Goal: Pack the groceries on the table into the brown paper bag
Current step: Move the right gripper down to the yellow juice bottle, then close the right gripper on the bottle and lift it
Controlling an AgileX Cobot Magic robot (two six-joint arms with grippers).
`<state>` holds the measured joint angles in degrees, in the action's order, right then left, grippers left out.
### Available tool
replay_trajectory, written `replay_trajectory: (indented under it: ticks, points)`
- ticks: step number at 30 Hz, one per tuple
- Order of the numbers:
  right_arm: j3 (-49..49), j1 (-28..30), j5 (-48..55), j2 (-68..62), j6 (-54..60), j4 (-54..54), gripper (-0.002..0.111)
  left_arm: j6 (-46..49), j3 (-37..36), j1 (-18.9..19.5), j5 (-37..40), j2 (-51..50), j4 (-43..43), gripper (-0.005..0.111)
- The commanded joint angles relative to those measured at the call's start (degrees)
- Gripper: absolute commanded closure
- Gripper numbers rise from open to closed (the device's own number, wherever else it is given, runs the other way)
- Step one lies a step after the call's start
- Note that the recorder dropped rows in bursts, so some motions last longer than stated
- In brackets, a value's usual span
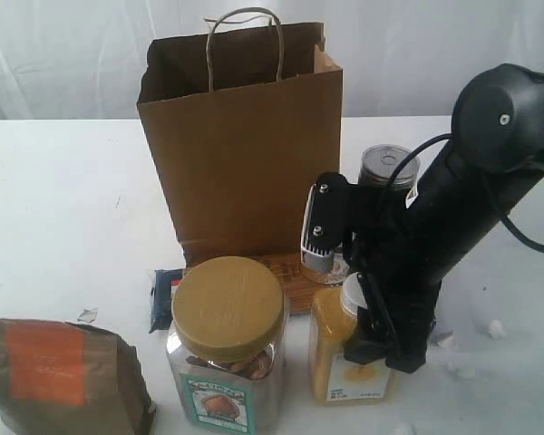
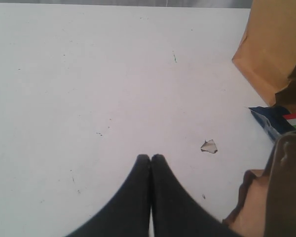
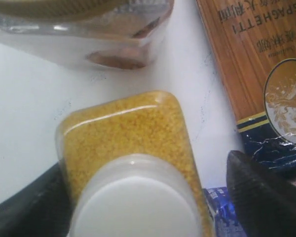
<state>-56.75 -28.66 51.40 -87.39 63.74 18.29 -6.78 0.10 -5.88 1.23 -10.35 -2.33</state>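
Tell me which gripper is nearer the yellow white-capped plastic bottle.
Right. The right gripper stands open astride the yellow white-capped bottle; the left gripper, shut, is over the white tabletop, the bottle outside its wrist view.

a white curtain (image 1: 72, 54) with soft folds hangs behind the white table (image 1: 63, 199).

The right arm (image 1: 453, 227) is matte black, built of thick tubular links. At two o'clock in the exterior view its round joint housing (image 1: 490, 104) swells like a drum, with one small silver screw (image 1: 504, 119) on its face. A thin black cable (image 1: 415, 156) arcs off the link at nine o'clock from the housing. A silver-white camera block (image 1: 319, 237) with tiny screw heads is mounted at the wrist. The right gripper (image 3: 144, 168) has blunt, dull-black fingers (image 3: 261, 197). The left gripper (image 2: 150, 159) has two smooth black fingers (image 2: 133, 197) tapering to rounded tips.
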Motion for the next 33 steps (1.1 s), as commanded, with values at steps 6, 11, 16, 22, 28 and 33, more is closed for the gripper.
replay_trajectory:
  ticks: [6,11,16,22,28,33]
  points:
    - [0.23,-0.3,6.25,-0.26,0.32,0.29,0.055,-0.32,-0.1,-0.01,0.33,0.32,-0.58,0.107]
    - [0.23,-0.3,6.34,-0.26,0.32,0.29,0.063,-0.32,-0.1,-0.01,0.33,0.32,-0.58,0.107]
    - [0.23,-0.3,5.88,-0.26,0.32,0.29,0.095,-0.32,-0.1,-0.01,0.33,0.32,-0.58,0.107]
    - [0.06,-0.3,4.79,-0.06,-1.3,0.29,0.108,-0.32,-0.1,-0.01,0.33,0.32,-0.58,0.107]
    - [-3.36,-0.3,4.89,2.87,-5.98,0.29,0.108,-0.32,-0.1,-0.01,0.33,0.32,-0.58,0.107]
    - [-5.43,-0.3,4.89,6.19,-12.97,0.47,0.108,-0.32,-0.1,-0.01,0.33,0.32,-0.58,0.107]
